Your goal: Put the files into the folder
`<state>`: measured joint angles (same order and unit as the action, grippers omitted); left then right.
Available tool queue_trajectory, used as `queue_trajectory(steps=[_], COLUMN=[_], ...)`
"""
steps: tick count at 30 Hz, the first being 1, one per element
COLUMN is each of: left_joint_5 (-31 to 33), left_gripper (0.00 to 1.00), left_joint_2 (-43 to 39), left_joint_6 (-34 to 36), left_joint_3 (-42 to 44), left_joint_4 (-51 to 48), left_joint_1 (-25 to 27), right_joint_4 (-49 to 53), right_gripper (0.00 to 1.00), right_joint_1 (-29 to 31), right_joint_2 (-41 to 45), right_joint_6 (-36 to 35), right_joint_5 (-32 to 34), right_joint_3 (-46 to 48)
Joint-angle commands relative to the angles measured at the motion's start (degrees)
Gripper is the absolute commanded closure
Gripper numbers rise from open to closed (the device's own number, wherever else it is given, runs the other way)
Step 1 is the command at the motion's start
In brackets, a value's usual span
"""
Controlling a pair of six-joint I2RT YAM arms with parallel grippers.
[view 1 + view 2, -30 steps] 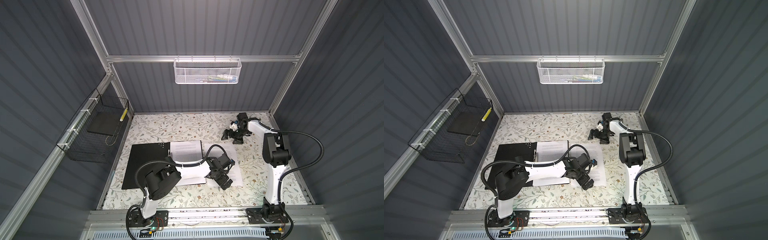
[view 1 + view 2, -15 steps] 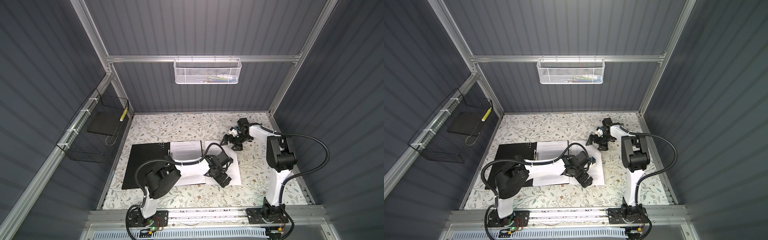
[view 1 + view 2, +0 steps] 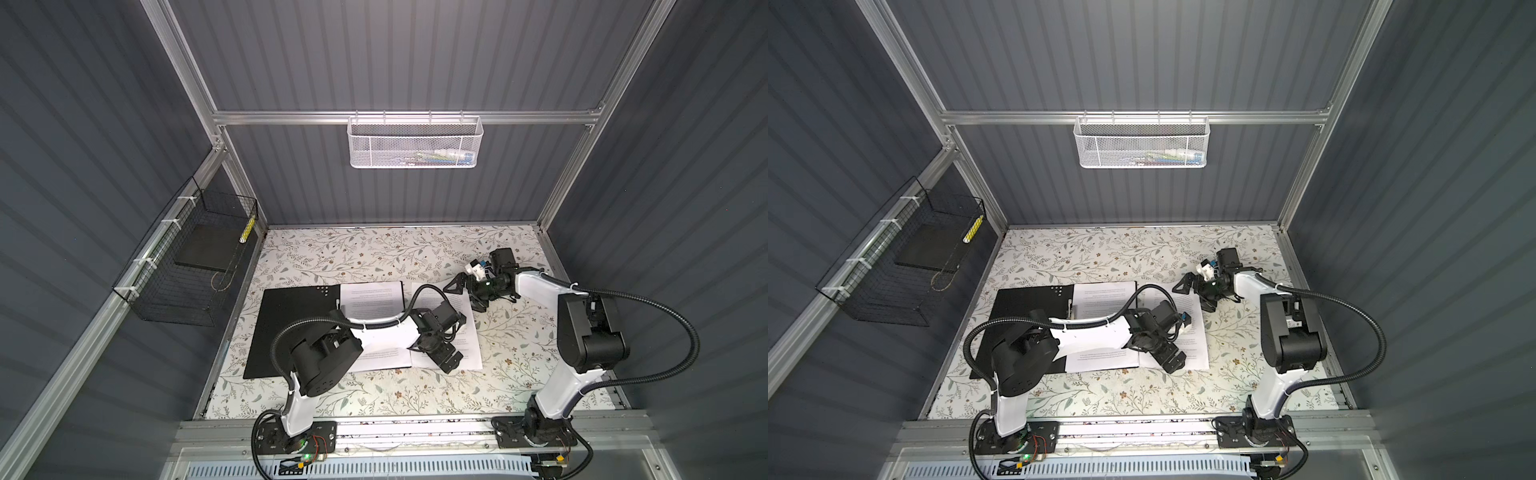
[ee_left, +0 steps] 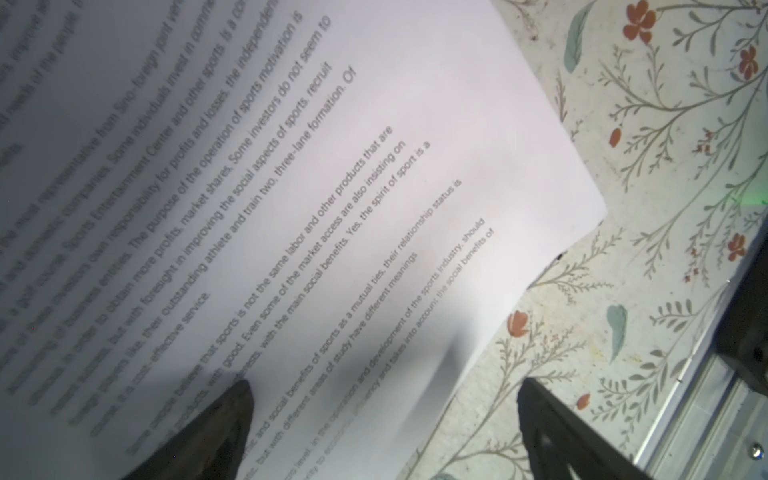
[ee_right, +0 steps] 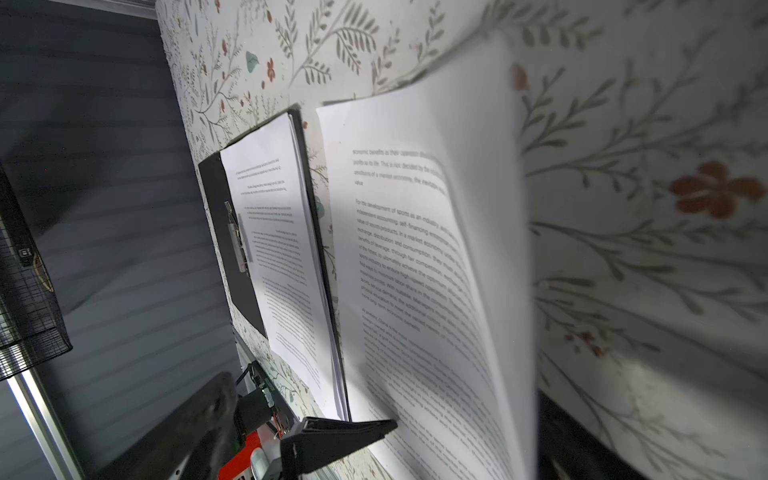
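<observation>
Here's the folder (image 3: 291, 328), lying open on the left of the floral tablecloth (image 3: 374, 253), black cover out to the left, with most of the files (image 3: 374, 299) stacked on its right half beside the metal clip (image 5: 237, 237). The loose sheets (image 3: 471, 345) lie just right of it, off the folder, and both arms are working them. The left gripper (image 3: 434, 353) hangs low over their near part, jaws wide apart. In the left wrist view one finger (image 4: 232, 415) is down on the print while its partner sits past the paper's edge over the cloth, straddling that edge, I'd say, to pinch it. The right gripper (image 3: 465, 297) is at the far right corner, jaws likewise spread and holding nothing, and the paper's edge curls up between them, which looks like a pinch being set up. The obstacle is the left arm's white forearm (image 3: 382, 332), lying right across the filed stack, squarely on the path into the folder. Well clear are a white mesh basket (image 3: 415, 141) on the far wall and a black wire basket (image 3: 183, 266) on the left wall holding a dark slab (image 3: 203, 251).
</observation>
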<state>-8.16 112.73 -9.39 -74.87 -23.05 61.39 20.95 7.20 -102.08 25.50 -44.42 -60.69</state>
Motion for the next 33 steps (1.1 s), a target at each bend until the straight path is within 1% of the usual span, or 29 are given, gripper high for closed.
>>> queue_trajectory(steps=[1, 4, 8, 12, 16, 18, 22, 24, 30, 33], left_joint_5=[-0.87, -0.88, -1.11, -1.17, -1.37, -1.42, -0.61, -0.35, -1.21, -3.22], left_gripper=[0.0, 0.0, 0.0, 0.0, 0.0, 0.0, 0.0, 0.0, 0.0, 0.0], left_joint_2=[2.01, 1.94, 1.81, 1.8, 1.82, 1.68, 1.66, 1.38, -0.56, -5.39], left_joint_6=[-0.11, -0.25, -0.32, -0.33, -0.28, -0.31, -0.23, -0.05, -0.28, -1.55], left_joint_3=[3.11, 2.98, 2.85, 2.8, 2.81, 2.8, 2.3, 2.15, 1.66, 1.38], left_joint_4=[-3.29, -3.2, -3.05, -3.03, -2.99, -2.89, -3.63, -3.81, -3.0, 0.18], left_joint_1=[-0.65, -0.66, -0.74, -0.8, -0.83, -0.93, -0.92, -0.89, -0.92, -0.89], right_joint_4=[-3.28, -5.68, -7.56, -8.21, -9.55, -9.55, -8.46, -6.73, -4.19, -2.25], right_gripper=[0.06, 0.12, 0.23, 0.4, 0.54, 0.62, 0.71, 0.75, 0.99, 1.0], right_joint_1=[0.01, 0.01, 0.02, 0.04, 0.01, 0.0, 0.01, 0.09, 0.02, 0.08], right_joint_2=[1.17, 3.49, 5.89, 8.4, 9.33, 9.45, 10.33, 11.88, 18.43, 22.4], right_joint_6=[0.43, 1.11, 1.96, 2.32, 2.68, 2.78, 3.13, 3.23, 4.63, 5.34], right_joint_5=[1.99, 3.39, 4.83, 7.04, 6.95, 7.48, 9.23, 11.47, 13.12, 14.15], right_joint_3=[2.98, 6.6, 10.71, 14.16, 16.5, 16.97, 17.7, 18.11, 19.64, 19.74])
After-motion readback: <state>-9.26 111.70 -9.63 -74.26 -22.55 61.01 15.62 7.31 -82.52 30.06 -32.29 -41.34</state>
